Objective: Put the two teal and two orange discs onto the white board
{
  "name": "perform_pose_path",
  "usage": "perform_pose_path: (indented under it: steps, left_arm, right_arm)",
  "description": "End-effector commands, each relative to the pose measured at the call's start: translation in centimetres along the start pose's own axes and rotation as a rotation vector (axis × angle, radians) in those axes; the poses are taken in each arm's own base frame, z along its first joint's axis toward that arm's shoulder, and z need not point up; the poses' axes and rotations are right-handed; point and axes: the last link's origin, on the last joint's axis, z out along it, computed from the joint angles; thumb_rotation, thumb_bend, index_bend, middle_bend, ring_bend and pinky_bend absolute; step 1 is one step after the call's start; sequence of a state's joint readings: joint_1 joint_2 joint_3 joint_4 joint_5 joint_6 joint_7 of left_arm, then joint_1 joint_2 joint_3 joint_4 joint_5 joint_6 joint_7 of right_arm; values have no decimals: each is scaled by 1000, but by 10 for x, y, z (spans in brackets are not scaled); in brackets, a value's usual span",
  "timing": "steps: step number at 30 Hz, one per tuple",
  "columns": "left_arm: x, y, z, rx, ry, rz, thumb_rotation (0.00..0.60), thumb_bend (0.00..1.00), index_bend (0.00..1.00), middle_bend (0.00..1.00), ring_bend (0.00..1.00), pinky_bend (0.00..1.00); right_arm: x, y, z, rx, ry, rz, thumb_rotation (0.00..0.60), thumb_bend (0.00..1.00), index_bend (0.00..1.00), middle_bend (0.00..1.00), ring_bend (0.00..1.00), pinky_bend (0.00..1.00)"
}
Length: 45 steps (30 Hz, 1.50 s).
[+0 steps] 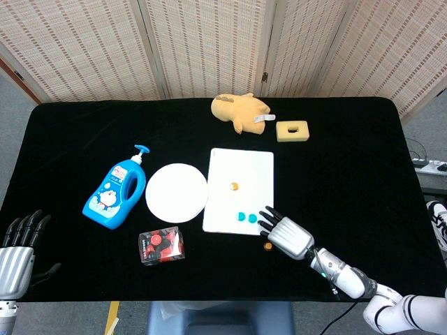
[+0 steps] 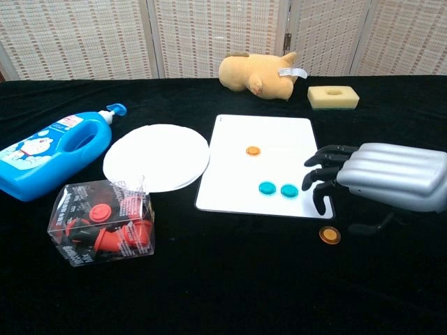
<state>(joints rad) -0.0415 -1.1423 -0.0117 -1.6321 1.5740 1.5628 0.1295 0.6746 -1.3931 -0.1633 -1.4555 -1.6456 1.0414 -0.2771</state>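
Here the loose orange disc lies just below the right hand's spread, empty fingers.

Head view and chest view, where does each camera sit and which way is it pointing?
Head view: high above the near edge, looking steeply down on the whole table; shows the left hand at bottom left and the right hand with its forearm.
Chest view: low at the near edge, looking across the table toward the screens; shows only the right hand.
Shared: the white board, both teal discs, one orange disc on the board, one orange disc off it.
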Motion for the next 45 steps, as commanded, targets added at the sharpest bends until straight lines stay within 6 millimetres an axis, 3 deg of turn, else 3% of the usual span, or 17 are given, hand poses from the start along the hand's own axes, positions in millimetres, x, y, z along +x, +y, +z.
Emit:
perform_pose_path:
  steps: [1, 22, 45]
  left_arm:
    - [0, 0, 0, 0, -1, -1, 600, 120, 0, 0, 3, 0]
    - [-4, -5, -1, 14, -12, -3, 600, 121, 0, 0, 2, 0]
    - [-6, -8, -2, 13, -19, -14, 600, 121, 0, 0, 2, 0]
  right_arm:
    - [-7, -3, -4, 11, -5, -12, 600, 282, 391, 159, 31, 0]
    - [-18, -10, 12, 35, 8, -62, 600, 286, 391, 159, 23, 0]
    - [-22, -14, 12, 44, 11, -101, 600, 292, 402, 160, 21, 0]
